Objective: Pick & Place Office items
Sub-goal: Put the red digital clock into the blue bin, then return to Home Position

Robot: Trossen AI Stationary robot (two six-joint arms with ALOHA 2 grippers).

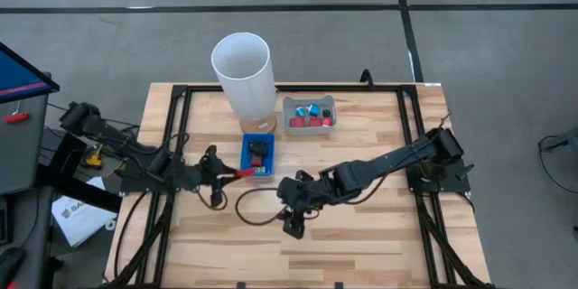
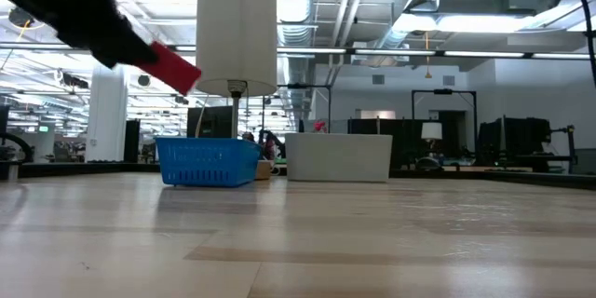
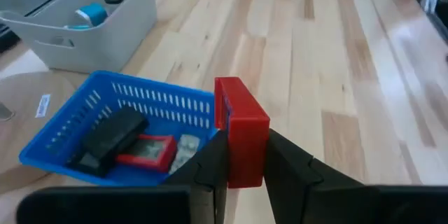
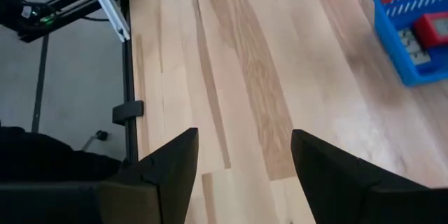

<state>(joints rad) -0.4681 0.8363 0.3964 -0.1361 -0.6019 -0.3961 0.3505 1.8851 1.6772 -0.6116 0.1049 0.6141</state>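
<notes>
- Right now your left hand (image 3: 245, 171) is clamped on a red block (image 3: 241, 129), its two fingers pressing the block's sides.
- In the overhead frame that left hand (image 1: 237, 174) sits left of centre, with the red block (image 1: 245, 172) just at the lower left corner of the blue basket (image 1: 247, 149).
- The blue basket (image 3: 66, 122) already holds a black piece (image 3: 105, 138), a flat red piece (image 3: 145, 151) and a small pale piece (image 3: 184, 147).
- Your right hand (image 4: 241, 164) is partly open with nothing between its fingers, over bare wood.
- Seen from above, the right hand (image 1: 293, 221) lies just below centre, its arm stretching from the right edge of the desk (image 1: 361, 244).
- A grey bin (image 1: 309, 114) with red and blue pieces sits upper centre, right of the tall white cylinder (image 1: 244, 72).
- At desk height, the block (image 2: 174, 66) hangs tilted in the upper left, above the basket (image 2: 207, 162).
</notes>
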